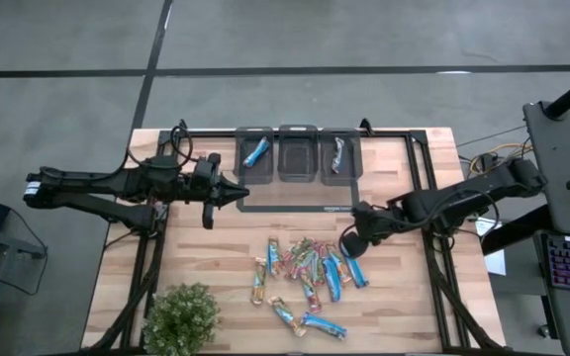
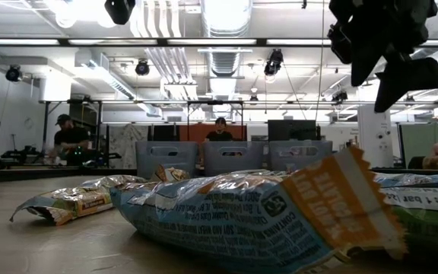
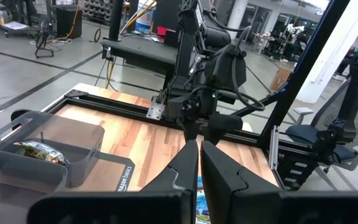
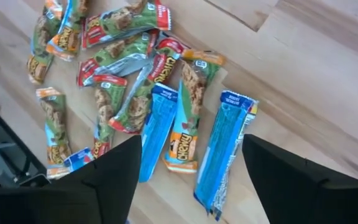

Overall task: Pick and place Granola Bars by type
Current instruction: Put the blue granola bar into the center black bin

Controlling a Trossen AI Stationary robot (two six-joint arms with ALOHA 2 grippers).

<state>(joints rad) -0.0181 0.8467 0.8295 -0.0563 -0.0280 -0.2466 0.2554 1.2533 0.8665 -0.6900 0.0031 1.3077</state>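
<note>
Two binned bars [image 1: 256,151], three bins [image 1: 297,155], one plant [image 1: 181,318]

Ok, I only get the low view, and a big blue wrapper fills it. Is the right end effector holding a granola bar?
Observer: No. The right end effector is open and holds nothing. It hangs above the pile of slim, shiny-wrapped granola bars.
Operator: Are any sorted yet?
Observer: Two. In the row of three clear plastic bins, a blue-wrapped bar lies in the bin nearest the left arm, and a multicoloured-wrapped bar lies in the bin nearest the right arm.
Operator: What about the other arm?
Observer: The left end effector is shut on nothing, beside the bins.
</note>
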